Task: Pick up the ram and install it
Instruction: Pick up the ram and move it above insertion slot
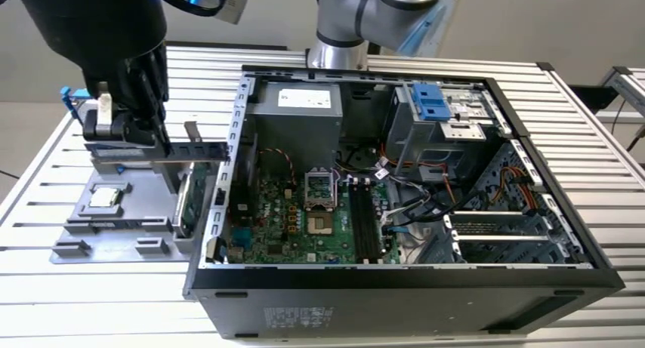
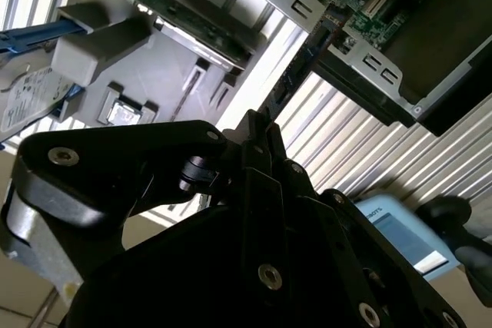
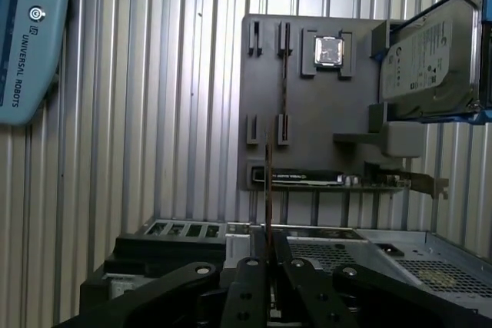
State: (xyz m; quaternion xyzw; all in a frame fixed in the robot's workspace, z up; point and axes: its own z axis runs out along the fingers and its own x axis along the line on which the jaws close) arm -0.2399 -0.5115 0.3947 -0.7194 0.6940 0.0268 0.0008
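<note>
- Ram (image 1: 202, 148) was in the hand (image 1: 162, 140), a thin dark stick held level and on edge; in the first wrist view it showed edge-on as a narrow line (image 3: 269, 190) rising from between the fingers.
- The hand was closed narrow on the middle of the ram, with one end of the stick reaching towards the computer case (image 1: 403, 287).
- It hung over the gray tray (image 1: 141, 197) on the table (image 1: 101, 303), just beside the case's open side and apparently clear of the tray.
- The pick-up looked done: the stick sat in the grip, not in the tray.
- Installing was not yet done. The memory slots (image 1: 363, 223) on the motherboard (image 1: 272, 227) lay well apart from the hand and looked empty.
- Left in the tray were the processor chip (image 1: 106, 198), the expansion card (image 1: 192, 193) standing on edge below the ram, and the hard drive (image 3: 427, 59).
</note>
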